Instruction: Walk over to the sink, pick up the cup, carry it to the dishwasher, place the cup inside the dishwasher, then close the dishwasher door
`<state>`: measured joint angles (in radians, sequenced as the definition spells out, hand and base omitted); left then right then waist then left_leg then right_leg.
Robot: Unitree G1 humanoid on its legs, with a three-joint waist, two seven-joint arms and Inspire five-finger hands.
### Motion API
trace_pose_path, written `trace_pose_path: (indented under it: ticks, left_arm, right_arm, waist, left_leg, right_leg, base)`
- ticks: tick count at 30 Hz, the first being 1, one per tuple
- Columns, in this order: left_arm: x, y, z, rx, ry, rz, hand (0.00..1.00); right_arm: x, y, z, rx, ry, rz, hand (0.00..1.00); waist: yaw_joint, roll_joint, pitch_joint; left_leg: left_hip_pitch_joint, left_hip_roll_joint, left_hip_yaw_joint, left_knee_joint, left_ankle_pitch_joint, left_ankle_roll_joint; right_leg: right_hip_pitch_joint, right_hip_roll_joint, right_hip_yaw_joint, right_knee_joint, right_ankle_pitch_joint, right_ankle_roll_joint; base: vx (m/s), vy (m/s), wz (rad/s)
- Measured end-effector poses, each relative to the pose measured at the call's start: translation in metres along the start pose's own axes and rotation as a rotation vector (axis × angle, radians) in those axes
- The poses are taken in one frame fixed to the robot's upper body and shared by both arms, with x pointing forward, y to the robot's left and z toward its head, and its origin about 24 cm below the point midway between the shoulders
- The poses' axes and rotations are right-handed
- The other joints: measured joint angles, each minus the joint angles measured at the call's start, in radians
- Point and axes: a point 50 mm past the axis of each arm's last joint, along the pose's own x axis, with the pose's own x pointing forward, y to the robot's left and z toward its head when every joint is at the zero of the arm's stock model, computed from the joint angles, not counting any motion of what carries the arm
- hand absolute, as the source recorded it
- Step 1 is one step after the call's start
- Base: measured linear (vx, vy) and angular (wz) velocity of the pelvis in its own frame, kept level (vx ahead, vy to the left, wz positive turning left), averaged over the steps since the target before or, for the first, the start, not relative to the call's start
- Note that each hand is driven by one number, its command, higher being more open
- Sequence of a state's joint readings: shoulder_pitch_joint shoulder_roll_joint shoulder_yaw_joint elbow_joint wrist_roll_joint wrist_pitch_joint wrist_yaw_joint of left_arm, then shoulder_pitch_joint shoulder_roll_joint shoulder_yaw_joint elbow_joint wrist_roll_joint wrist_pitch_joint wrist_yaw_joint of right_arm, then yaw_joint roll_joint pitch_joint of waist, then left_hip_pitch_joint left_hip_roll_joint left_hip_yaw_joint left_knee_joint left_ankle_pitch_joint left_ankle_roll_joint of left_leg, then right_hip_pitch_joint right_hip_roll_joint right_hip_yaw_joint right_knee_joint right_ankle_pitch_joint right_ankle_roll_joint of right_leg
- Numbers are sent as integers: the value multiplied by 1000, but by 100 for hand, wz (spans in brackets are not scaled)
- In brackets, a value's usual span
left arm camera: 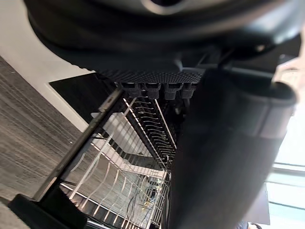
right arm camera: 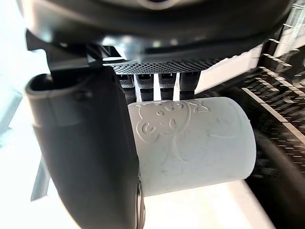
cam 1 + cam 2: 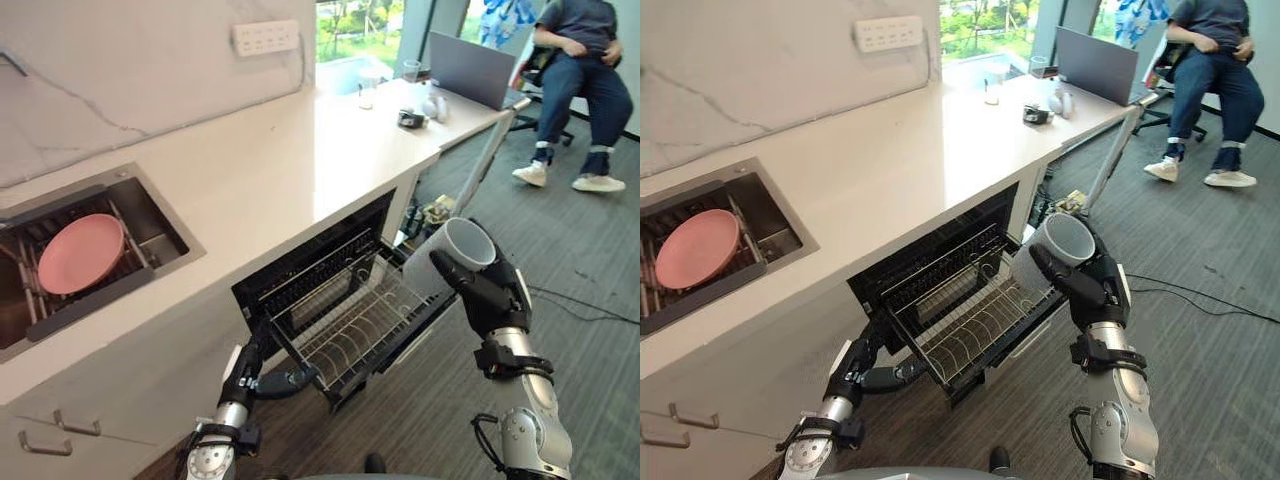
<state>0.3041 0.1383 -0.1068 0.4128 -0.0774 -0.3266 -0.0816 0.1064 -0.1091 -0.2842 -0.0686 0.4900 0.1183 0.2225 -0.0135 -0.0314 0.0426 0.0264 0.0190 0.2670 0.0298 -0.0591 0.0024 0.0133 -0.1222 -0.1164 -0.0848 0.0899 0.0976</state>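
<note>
Pale cylindrical cup (image 2: 200,138) with embossed relief, held tilted in the right hand (image 3: 495,295), whose thumb and fingers clasp its wall, above the right edge of the pulled-out wire dishwasher rack (image 3: 350,330). Likely light, rigid and smooth, so mid-wall hold suits. Left hand (image 3: 262,378) at the rack's near-left corner, open, not gripping.

Cup (image 3: 428,268): the side against the palm is covered by the right hand (image 3: 495,295), which is clasped round it. In the right wrist view the thumb (image 2: 90,157) blocks one end.

Rack (image 3: 360,320): the corner nearest the left hand (image 3: 262,380) is covered by it, so contact cannot be confirmed.

Dishwasher (image 3: 310,260): behind the rack, the interior is too dark to read.

Small items (image 3: 412,118) on the counter (image 3: 260,180), far beyond the right hand, are too small to identify.

Seated person (image 3: 585,60): cut off at the shoulders by the view's upper edge.
</note>
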Motion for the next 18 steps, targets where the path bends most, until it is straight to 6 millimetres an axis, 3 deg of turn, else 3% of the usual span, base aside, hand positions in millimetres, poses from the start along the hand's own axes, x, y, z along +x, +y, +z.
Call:
trace_pose_path:
  ticks: [6, 8, 12, 18]
  left_arm:
    - [-10, 5, -27, 12, 124, 10, 100]
    - [-16, 16, -36, -2, 174, 82, 100]
    - [-26, 40, -45, -22, 225, 212, 100]
    - [-35, 42, -53, -24, 275, 239, 100]
  right_arm:
    - [18, -21, -36, -138, 261, -30, 0]
    - [23, -30, -43, -166, 330, -56, 0]
    - [32, -39, -48, -207, 401, -79, 0]
    - [46, -40, -46, -234, 421, -101, 0]
  waist:
    - [28, -1, 16]
    - [47, -2, 34]
    - [68, -3, 59]
    - [110, -4, 85]
  left_leg:
    - [-18, -22, -72, -30, 36, 11]
    - [-22, -29, -99, -32, 48, 11]
    - [-36, -33, -154, -61, 85, 9]
    - [-57, -36, -195, -66, 103, 5]
  right_leg:
    - [5, -16, -73, 0, -2, 2]
    - [14, -18, -103, 0, -3, 1]
    - [12, -19, -154, 0, -5, -2]
    - [9, -20, -195, 0, -5, -4]
  base:
    - [-34, -12, 38]
    - [-94, -32, 35]
    - [-104, -42, 42]
    - [-61, -13, 23]
